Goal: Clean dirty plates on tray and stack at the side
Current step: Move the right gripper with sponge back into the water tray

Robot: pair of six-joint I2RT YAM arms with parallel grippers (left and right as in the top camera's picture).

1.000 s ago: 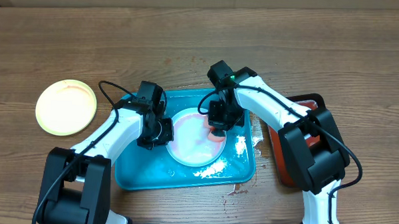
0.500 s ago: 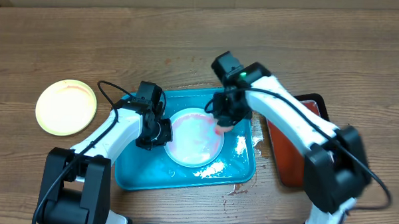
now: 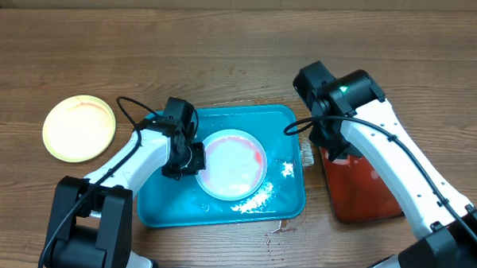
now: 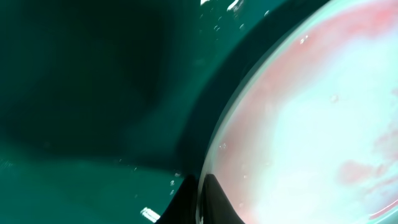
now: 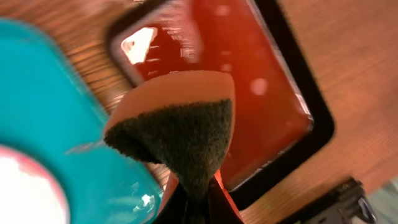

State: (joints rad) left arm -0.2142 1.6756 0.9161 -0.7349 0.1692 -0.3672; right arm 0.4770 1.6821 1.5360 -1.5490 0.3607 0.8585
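A pale plate (image 3: 233, 164) with a red smear near its right edge lies in the turquoise tray (image 3: 166, 205). My left gripper (image 3: 191, 158) is shut on the plate's left rim; in the left wrist view its dark fingertips (image 4: 200, 190) pinch the plate (image 4: 311, 124) edge above the tray (image 4: 81, 81) floor. My right gripper (image 3: 333, 151) hangs over the black tray, right of the turquoise tray. It is shut on a sponge (image 5: 180, 127) with a dark scouring face and a pale back, the right gripper (image 5: 198, 204) fingers closed at its lower tip. A yellow-green plate (image 3: 79, 127) rests on the bare wood at the far left.
The black tray (image 3: 388, 209) with its red pad (image 5: 249, 68) sits right of the turquoise tray (image 5: 50, 93), close to its edge. White glare shows on the turquoise tray's front right. A small wet patch (image 3: 283, 225) marks the wood by the tray's front corner.
My right gripper has lifted the sponge off the plate's right side and carried it right, over the black tray. The left gripper and the plate have stayed put.
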